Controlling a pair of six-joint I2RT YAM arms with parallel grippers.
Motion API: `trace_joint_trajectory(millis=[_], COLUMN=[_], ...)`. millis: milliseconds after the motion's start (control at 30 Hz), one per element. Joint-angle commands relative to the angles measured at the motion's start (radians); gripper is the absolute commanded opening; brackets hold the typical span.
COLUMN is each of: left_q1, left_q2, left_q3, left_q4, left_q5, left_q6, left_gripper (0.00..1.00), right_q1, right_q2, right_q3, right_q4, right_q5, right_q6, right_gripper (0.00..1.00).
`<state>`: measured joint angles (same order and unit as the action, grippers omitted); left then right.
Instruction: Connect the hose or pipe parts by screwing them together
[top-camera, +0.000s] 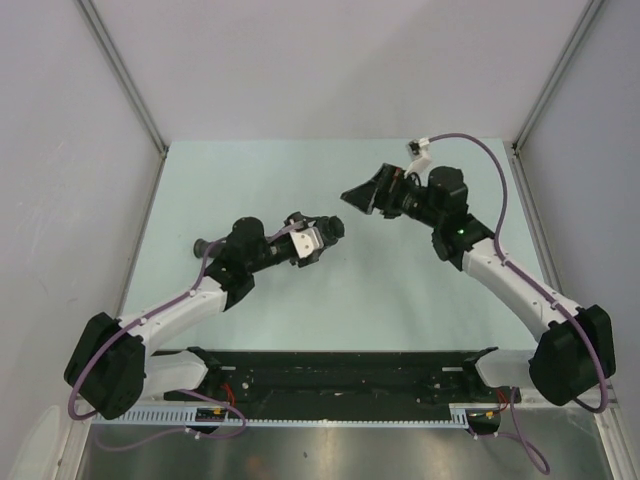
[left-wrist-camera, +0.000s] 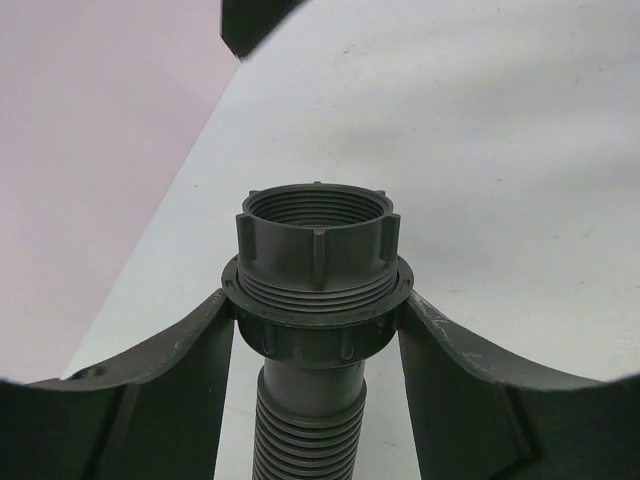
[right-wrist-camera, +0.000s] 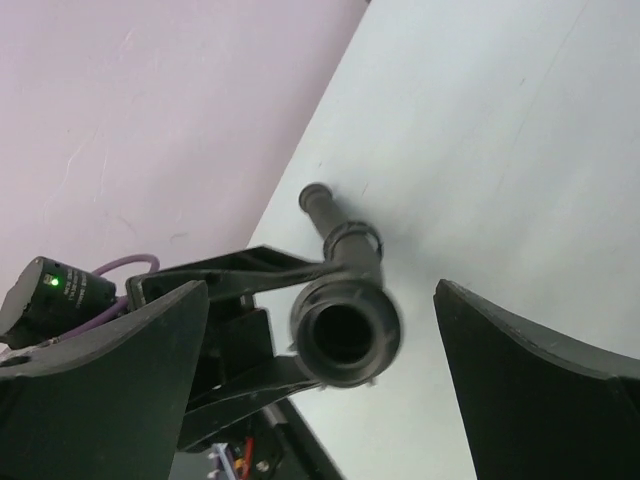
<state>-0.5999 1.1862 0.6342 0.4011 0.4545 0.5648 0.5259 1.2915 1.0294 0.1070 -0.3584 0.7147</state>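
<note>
The hose or pipe parts are held up over the table as one black piece. In the left wrist view the ribbed tube (left-wrist-camera: 310, 430) rises to a wide collar (left-wrist-camera: 315, 335), and the notched ring nut (left-wrist-camera: 315, 235) sits on its threads. My left gripper (left-wrist-camera: 318, 305) is shut on the collar, one finger on each side. From the top view its end (top-camera: 333, 228) points to the right. My right gripper (top-camera: 362, 195) stands open a short way off, facing it. Its wrist view looks into the nut's open mouth (right-wrist-camera: 345, 335), which lies between the wide-apart fingers (right-wrist-camera: 530, 380) without touching them.
The pale green table (top-camera: 300, 180) is walled by white panels at the back and on both sides. A black rail (top-camera: 340, 375) with the arm bases runs along the near edge. A purple cable (top-camera: 500, 190) loops from the right arm.
</note>
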Motion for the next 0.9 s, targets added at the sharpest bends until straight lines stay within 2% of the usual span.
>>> trace_joint_trajectory(millis=[0, 67, 167, 200, 267, 300, 333, 367, 433, 533, 633, 867], left_q1=[0.018, 0.026, 0.037, 0.040, 0.048, 0.049, 0.052, 0.052, 0.054, 0.055, 0.058, 0.065], left_q2=[-0.025, -0.026, -0.027, -0.027, -0.025, -0.025, -0.025, -0.023, -0.019, -0.013, -0.010, -0.004], left_q3=[0.021, 0.024, 0.027, 0.027, 0.030, 0.032, 0.035, 0.033, 0.036, 0.039, 0.039, 0.041], left_q4=[0.030, 0.031, 0.031, 0.031, 0.031, 0.031, 0.031, 0.031, 0.031, 0.031, 0.031, 0.028], left_q5=[0.104, 0.122, 0.165, 0.185, 0.208, 0.220, 0.245, 0.256, 0.274, 0.291, 0.343, 0.403], left_q6=[-0.040, -0.054, -0.071, -0.080, -0.089, -0.098, -0.103, -0.105, -0.106, -0.114, -0.115, -0.117], left_gripper=[0.00, 0.00, 0.00, 0.00, 0.00, 0.00, 0.00, 0.00, 0.00, 0.00, 0.00, 0.00], right_q1=[-0.119, -0.135, -0.113, -0.100, -0.055, -0.038, -0.020, 0.029, 0.078, 0.138, 0.143, 0.148], right_q2=[0.005, 0.000, -0.035, -0.044, -0.070, -0.077, -0.084, -0.086, -0.096, -0.100, -0.096, -0.087], right_q3=[-0.028, -0.028, -0.028, -0.028, -0.028, -0.028, -0.029, -0.029, -0.031, -0.029, -0.029, -0.019], right_q4=[0.152, 0.143, 0.123, 0.112, 0.051, 0.021, -0.057, -0.102, -0.279, -0.279, -0.276, -0.290], right_q5=[-0.257, -0.245, -0.232, -0.225, -0.229, -0.234, -0.238, -0.263, -0.278, -0.231, -0.272, -0.266], right_q6=[-0.134, -0.214, -0.424, -0.555, -0.711, -0.815, -1.041, -1.154, -1.477, -1.551, -1.583, -1.644], right_gripper=[0.99, 0.94, 0.90, 0.89, 0.90, 0.90, 0.89, 0.90, 0.95, 1.00, 1.00, 0.94])
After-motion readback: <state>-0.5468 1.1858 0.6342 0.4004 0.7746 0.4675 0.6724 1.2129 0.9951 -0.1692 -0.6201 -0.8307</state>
